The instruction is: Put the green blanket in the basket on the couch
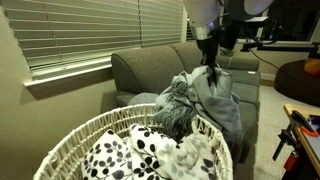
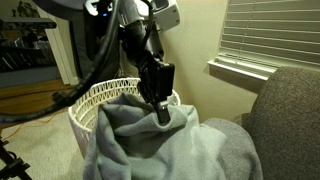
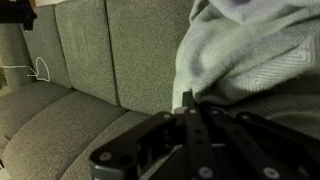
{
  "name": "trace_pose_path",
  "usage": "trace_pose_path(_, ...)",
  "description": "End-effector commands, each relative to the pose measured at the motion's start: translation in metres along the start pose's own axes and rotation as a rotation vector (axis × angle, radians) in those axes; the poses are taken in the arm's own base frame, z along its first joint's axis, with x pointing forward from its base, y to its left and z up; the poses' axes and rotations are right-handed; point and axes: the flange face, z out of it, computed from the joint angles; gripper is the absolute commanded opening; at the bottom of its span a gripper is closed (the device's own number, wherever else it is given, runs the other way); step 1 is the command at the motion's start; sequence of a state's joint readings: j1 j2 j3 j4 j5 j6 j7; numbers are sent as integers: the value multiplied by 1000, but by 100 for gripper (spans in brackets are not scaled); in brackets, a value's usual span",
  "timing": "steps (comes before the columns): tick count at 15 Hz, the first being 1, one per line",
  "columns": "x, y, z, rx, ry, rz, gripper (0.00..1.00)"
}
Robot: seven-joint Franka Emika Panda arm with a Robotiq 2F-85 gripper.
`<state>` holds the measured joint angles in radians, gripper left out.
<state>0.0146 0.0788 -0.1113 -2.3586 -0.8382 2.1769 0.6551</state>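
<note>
Over the couch, jaws clamp the green blanket.

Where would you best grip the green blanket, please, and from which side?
At the bunched peak of the green blanket, from above: it is limp and drapes down from there, so gathered folds should pinch firmly. The end effector is shut on it there.

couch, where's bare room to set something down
Bare: the couch seat in the wrist view, bordered by its backrest and the green blanket. Crowded: the basket, filled by a spotted cloth, and under the pincer, where the blanket hangs.
</note>
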Motion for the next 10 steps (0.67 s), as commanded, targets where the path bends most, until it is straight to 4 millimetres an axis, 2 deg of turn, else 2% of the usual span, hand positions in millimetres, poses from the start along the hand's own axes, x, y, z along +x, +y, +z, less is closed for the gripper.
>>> trace_pose_path(1,-22,16,7,-5,3,25,1)
trace_pose_path(10,-41,31,28,-1,-36,45,1)
